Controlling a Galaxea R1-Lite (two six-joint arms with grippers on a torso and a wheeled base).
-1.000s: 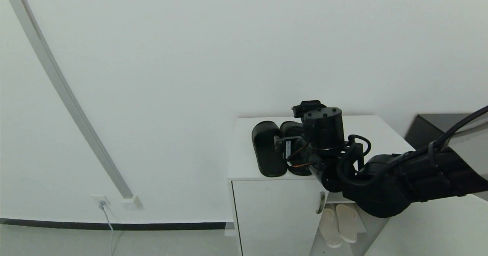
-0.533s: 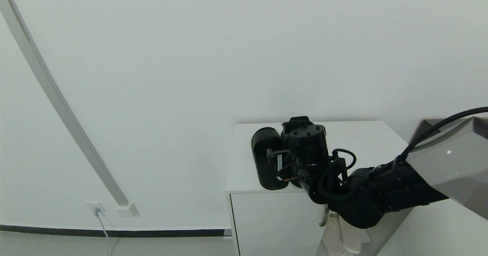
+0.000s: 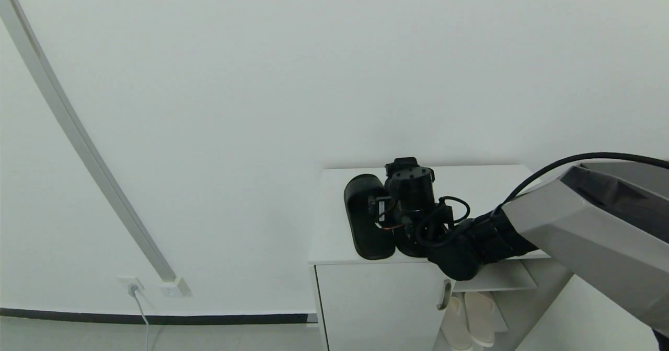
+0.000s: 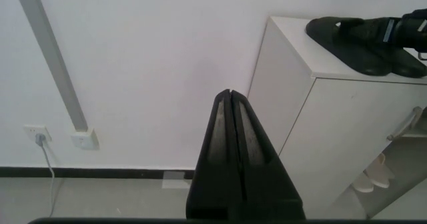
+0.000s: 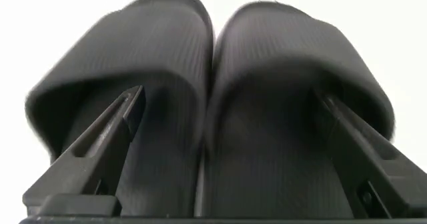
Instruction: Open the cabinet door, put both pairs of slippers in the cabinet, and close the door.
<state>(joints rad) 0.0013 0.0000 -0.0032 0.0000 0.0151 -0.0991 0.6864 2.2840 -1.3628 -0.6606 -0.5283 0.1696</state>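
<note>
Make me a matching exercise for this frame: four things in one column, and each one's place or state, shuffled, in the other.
1 black slippers
2 white slippers
3 left gripper
4 right gripper

A shut, apart from the cabinet
B on the cabinet top
C open, astride the black pair
D inside the cabinet, low down

Pairs: 1-B, 2-D, 3-A, 4-C

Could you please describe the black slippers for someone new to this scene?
Find the white cabinet against the wall. The black slippers lie side by side on its top, at the right end effector. The other pair, inside, is white.
</note>
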